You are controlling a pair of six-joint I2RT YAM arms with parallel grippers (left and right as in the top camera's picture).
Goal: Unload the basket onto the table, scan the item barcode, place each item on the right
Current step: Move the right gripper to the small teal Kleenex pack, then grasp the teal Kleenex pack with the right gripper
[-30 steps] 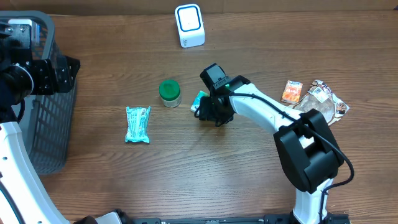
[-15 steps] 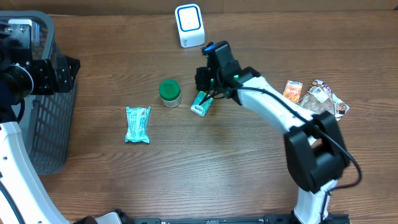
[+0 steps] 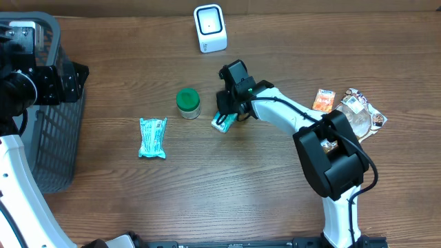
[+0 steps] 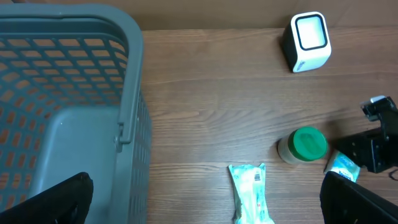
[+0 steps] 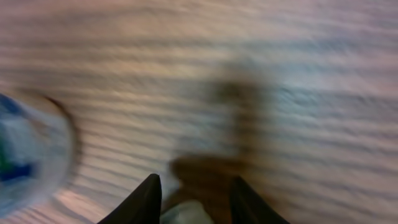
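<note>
Left pincer (image 4: 204, 186) gapes wide; right pincer (image 3: 226, 116) hangs low, far forward.

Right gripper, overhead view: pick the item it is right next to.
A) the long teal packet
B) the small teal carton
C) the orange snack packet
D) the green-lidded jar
B: the right gripper sits at the small teal carton, while the green-lidded jar, the long teal packet and the orange snack packet all lie clear of it.
</note>
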